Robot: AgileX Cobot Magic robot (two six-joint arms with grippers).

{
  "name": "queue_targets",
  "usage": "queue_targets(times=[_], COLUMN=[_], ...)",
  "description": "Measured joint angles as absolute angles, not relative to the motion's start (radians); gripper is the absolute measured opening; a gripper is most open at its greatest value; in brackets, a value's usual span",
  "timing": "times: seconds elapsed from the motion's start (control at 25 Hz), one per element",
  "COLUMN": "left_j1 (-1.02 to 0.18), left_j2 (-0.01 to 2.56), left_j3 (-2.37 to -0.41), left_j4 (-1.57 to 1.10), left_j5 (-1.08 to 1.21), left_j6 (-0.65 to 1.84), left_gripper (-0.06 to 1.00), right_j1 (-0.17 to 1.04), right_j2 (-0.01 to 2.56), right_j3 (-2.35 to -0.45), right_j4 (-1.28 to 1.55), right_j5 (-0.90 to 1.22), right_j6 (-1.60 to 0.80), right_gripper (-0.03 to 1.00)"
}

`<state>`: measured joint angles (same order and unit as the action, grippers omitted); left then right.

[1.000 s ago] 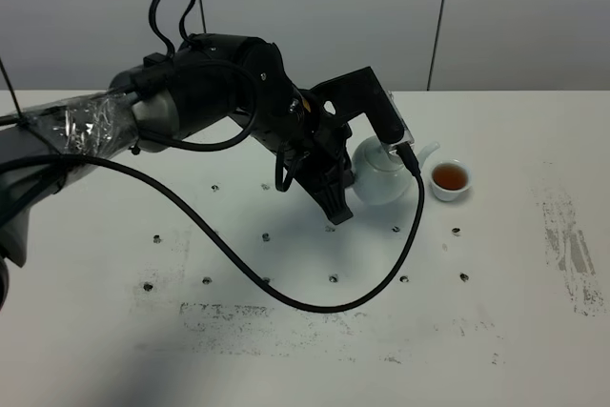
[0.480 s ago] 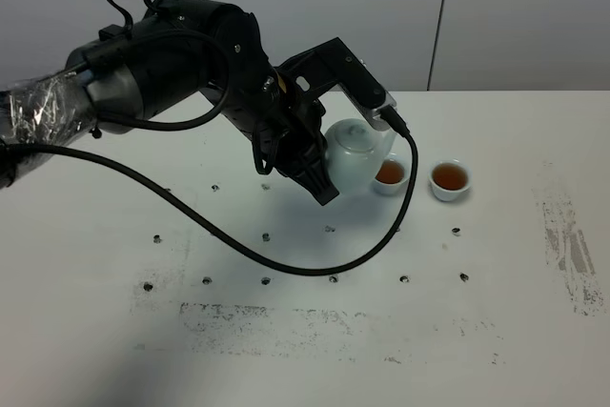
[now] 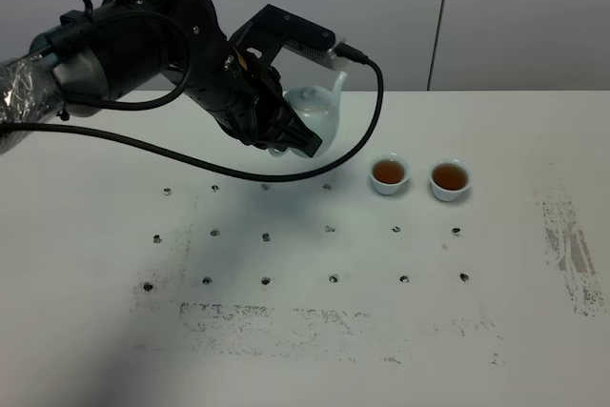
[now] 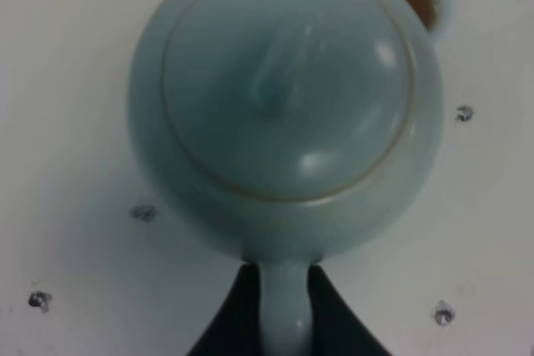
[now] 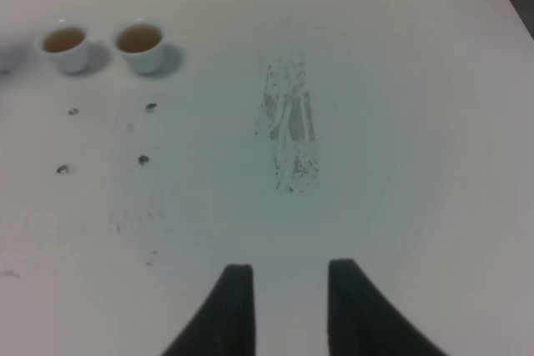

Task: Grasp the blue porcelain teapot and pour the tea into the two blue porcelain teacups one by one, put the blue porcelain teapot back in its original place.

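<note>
The white table (image 3: 496, 331) carries the whole scene. Over its far side, toward 11 o'clock from the table's middle, the left arm (image 3: 133, 45) reaches across, and its left gripper (image 4: 282, 310) is pinched on the loop handle (image 4: 282, 306) of the blue porcelain teapot (image 3: 315, 116), 1 dark finger on each side. The pot looks upright, lid level and spout at 12 o'clock in the high view, which suits carrying without spilling. It sits close to the surface; I cannot tell whether it touches.

The 2 blue porcelain teacups (image 3: 389, 174) stand side by side at about 4 o'clock from the teapot, apart from it and from each other, both holding amber tea. Pouring therefore looks finished, and the step in hand is probably setting the pot back.

The right gripper (image 5: 285, 306) hangs over bare table, fingers spread, holding nothing.
</note>
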<state>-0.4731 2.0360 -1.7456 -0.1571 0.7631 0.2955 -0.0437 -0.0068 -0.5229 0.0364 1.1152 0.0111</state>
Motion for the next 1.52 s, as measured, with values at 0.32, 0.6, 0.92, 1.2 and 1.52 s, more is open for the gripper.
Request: queue_targets(times=[0.32, 0.6, 0.92, 1.2, 1.52], left_j1=[-0.462, -0.472, -0.481, -0.471, -0.447], left_j2=[2.132, 2.244, 2.259, 2.259, 2.257], left_j3=[-1.812, -1.936, -1.938, -1.938, -1.926], left_j4=[-0.180, -0.208, -0.097, -0.026, 0.018], left_j5=[0.749, 0.800, 0.866, 0.923, 0.920], left_j6=[0.251, 0.249, 0.202, 0.166, 0.124], left_gripper=[0.11, 0.11, 0.11, 0.11, 0.11], right_j1=[-0.044, -0.044, -0.044, -0.044, -0.044], right_j2=[-0.007, -0.007, -0.007, -0.007, -0.007], right_j3=[-0.523, -0.523, -0.523, -0.523, -0.523], right_j4=[0.036, 0.036, 0.036, 0.036, 0.036], right_j5=[1.115, 1.115, 1.115, 1.115, 1.115], right_j6=[0.011, 0.011, 0.011, 0.011, 0.011], right_gripper=[0.23, 0.23, 0.23, 0.23, 0.23])
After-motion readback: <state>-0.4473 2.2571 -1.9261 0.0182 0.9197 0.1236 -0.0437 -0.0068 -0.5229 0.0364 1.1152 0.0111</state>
